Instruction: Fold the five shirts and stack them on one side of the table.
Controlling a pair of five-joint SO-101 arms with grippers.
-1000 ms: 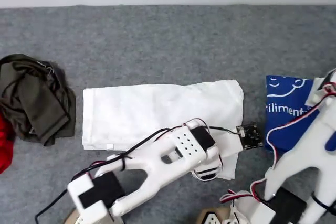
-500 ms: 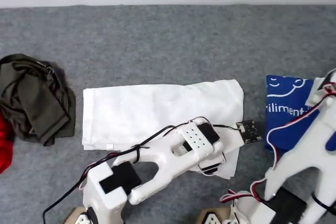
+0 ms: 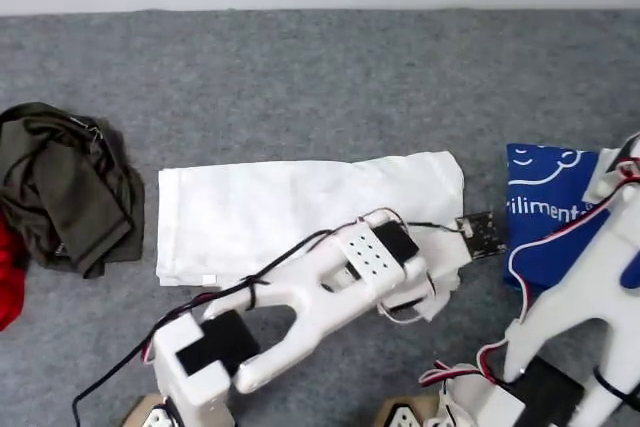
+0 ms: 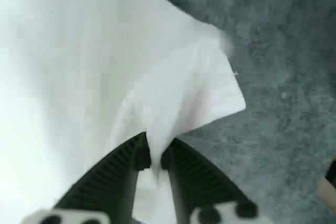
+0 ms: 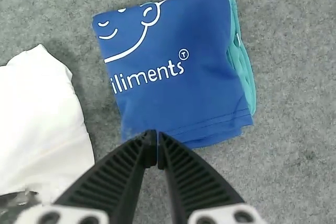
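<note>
The left hand, its black jaws closed tight together, pinches a raised fold of the white shirt close to one corner, and that corner juts out over the grey bench while the remaining cloth spreads flat alongside.

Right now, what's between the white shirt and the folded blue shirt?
Bare grey table surface, shown in the right wrist view; in the high view the left arm's circuit board overhangs it.
</note>
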